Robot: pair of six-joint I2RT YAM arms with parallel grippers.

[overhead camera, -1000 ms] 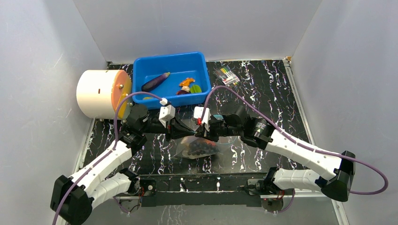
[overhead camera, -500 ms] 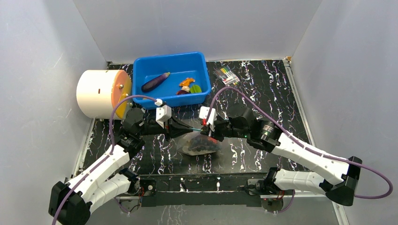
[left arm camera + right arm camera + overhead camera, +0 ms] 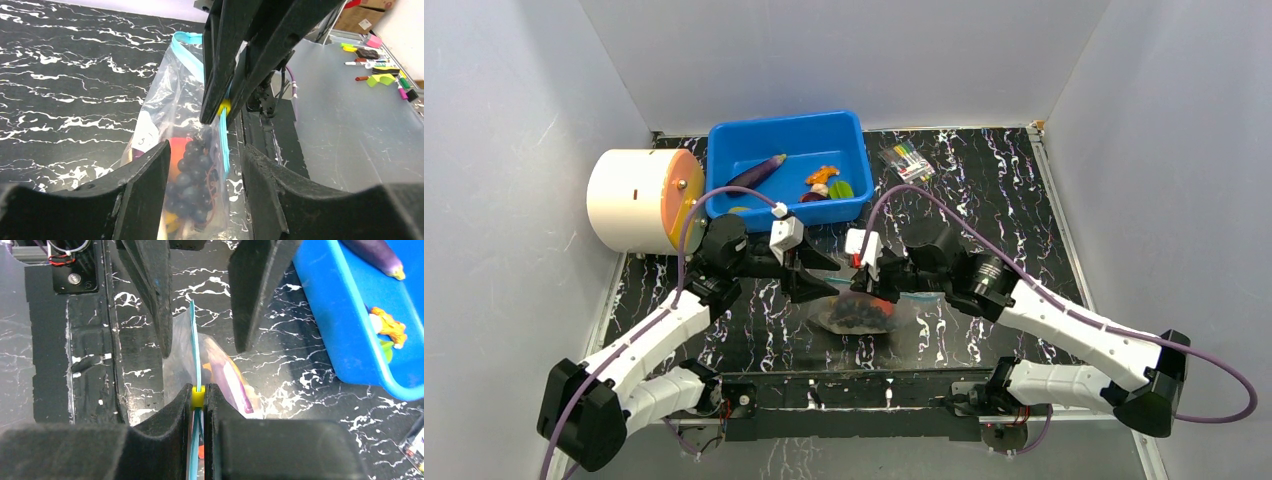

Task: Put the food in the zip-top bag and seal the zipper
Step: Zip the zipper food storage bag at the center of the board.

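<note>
The zip-top bag (image 3: 852,314) hangs above the black marbled table between my two grippers, with dark grapes (image 3: 194,172) and orange and purple food (image 3: 227,375) inside. Its teal zipper (image 3: 194,337) stands on edge. My right gripper (image 3: 198,391) is shut on the zipper's yellow slider (image 3: 223,106). My left gripper (image 3: 205,150) is open and straddles the bag's other end, both fingers (image 3: 137,187) clear of the plastic. In the top view the left gripper (image 3: 822,283) and right gripper (image 3: 871,290) face each other over the bag.
A blue bin (image 3: 724,150) at the back holds an eggplant (image 3: 757,173), an orange piece (image 3: 822,176) and a green slice (image 3: 841,188). A white cylinder with an orange face (image 3: 636,200) stands at the left. A packet of markers (image 3: 906,160) lies at the back right.
My left gripper has opened and let go of the bag's zipper edge. The right gripper, still shut on the slider, shifted slightly right and nearer, and the bag still hangs from it.
</note>
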